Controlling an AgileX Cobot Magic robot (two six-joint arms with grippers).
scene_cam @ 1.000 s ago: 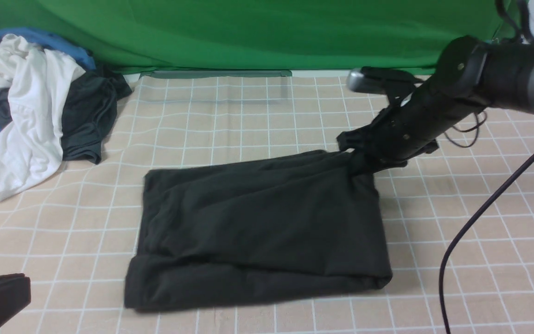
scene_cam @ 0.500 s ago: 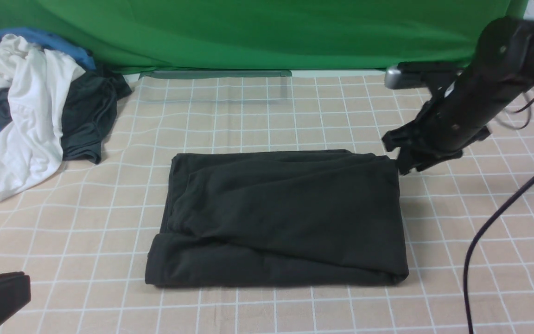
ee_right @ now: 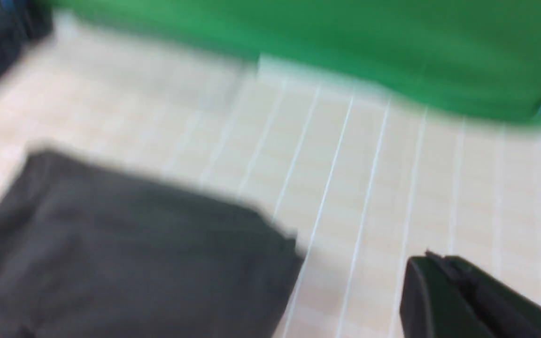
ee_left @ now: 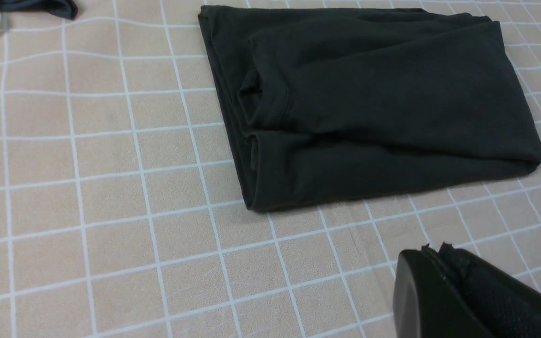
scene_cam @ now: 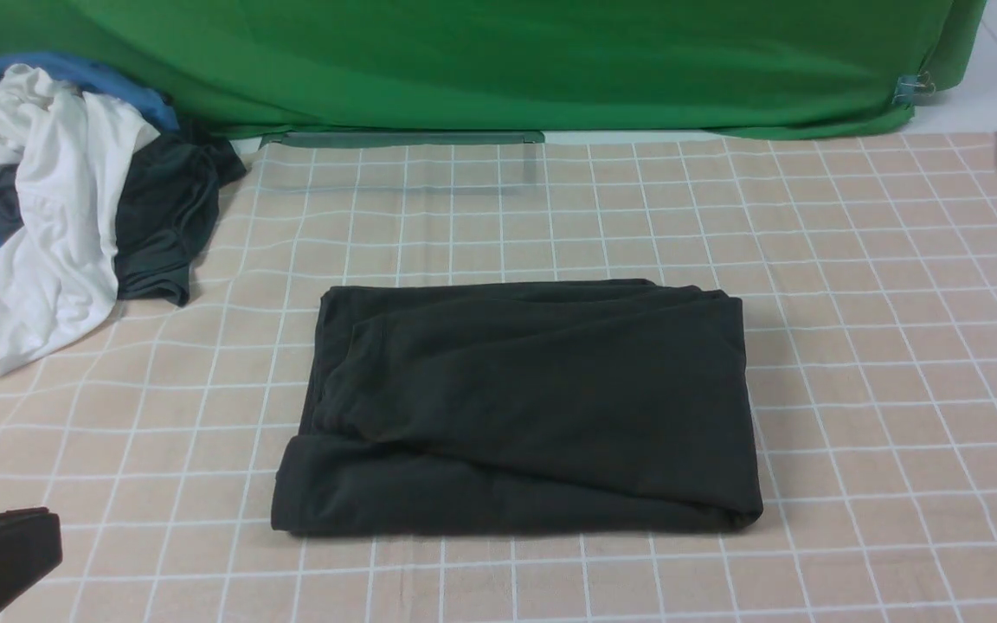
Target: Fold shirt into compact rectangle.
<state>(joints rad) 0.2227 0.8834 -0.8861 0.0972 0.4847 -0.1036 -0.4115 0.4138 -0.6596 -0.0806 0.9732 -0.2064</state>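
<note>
Now both tools are closed and empty: the left tool (ee_left: 444, 281) hangs near the shirt's (scene_cam: 520, 402) front edge, and the right tool (ee_right: 435, 286), in a blurred view, seems clear of it. Folded, the shirt lies mid-table (scene_cam: 897, 389), a clothes pile (scene_cam: 57, 208) far left. Half a second ago the right tool stood at its far right corner.

You have a tabletop (scene_cam: 897, 389) under beige cloth gridded in white lines. Behind the tabletop hangs a green backdrop (scene_cam: 498, 61), draped along its far edge; lighting is even.
</note>
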